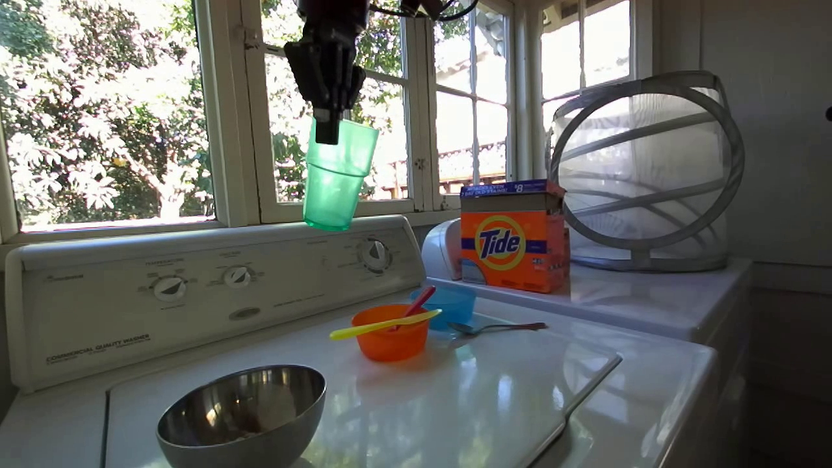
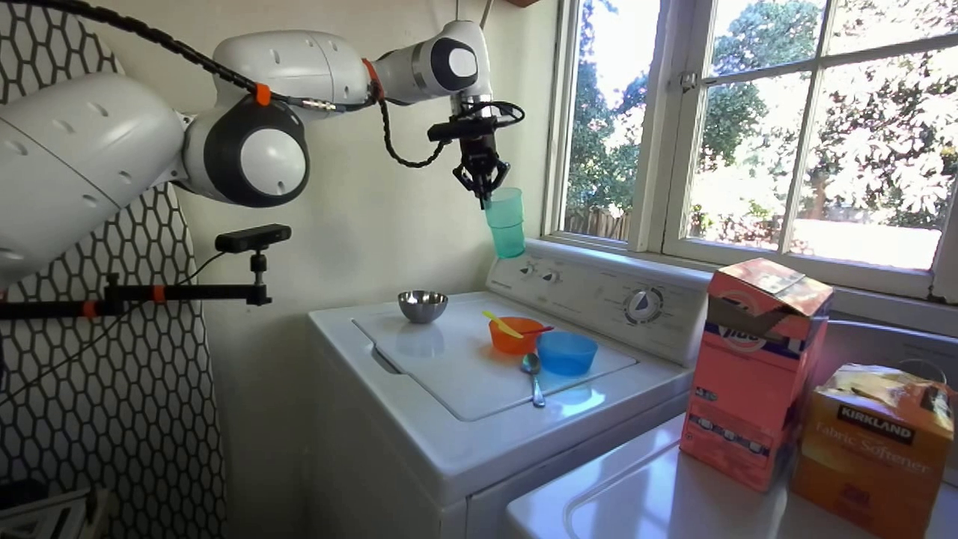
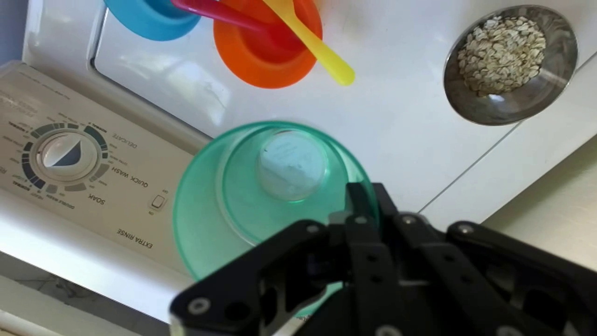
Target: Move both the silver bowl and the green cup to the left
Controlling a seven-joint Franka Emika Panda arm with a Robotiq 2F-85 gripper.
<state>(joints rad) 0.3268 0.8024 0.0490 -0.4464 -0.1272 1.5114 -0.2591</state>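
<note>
Far left in an exterior view: honeycomb-print panel [image 2: 150, 419], robot arm [image 2: 292, 67] in front of it, small camera [image 2: 253, 237] on a black bar below the arm.

Silver bowl [image 2: 421, 309]: standing on the lid [image 2: 464, 378] of the washer [image 2: 389, 442], near the lid's edge, well apart from the other dishes. Wrist view has oats [image 3: 501, 56] in it.

Gripper [image 2: 486, 200]: up in the air, pointing down, clamped on the green cup [image 2: 507, 224]. Fingers [image 3: 358, 200] pinch the rim, one inside the wall, one outside.

Cup hangs tilted, mouth up, base near the top edge of the control panel [image 2: 591, 290] in both exterior views. Can't tell the gap between base and panel.

Orange bowl [image 2: 510, 344]: on the lid. Yellow utensil [image 3: 322, 49] lies across its rim; red utensil [image 3: 224, 13] sits in it, handle sticking out toward the blue bowl [image 2: 567, 357].

Metal spoon [image 2: 537, 385]: flat on the washer top, just beside the blue bowl.

Dial [image 2: 642, 305] on the panel, window [image 2: 807, 112] behind.

Detergent box [image 2: 745, 397] and softener box [image 2: 868, 457] stand on another white appliance [image 2: 629, 490], right next to each other.

Far right in an exterior view: mesh hamper [image 1: 643, 175], same appliance.
</note>
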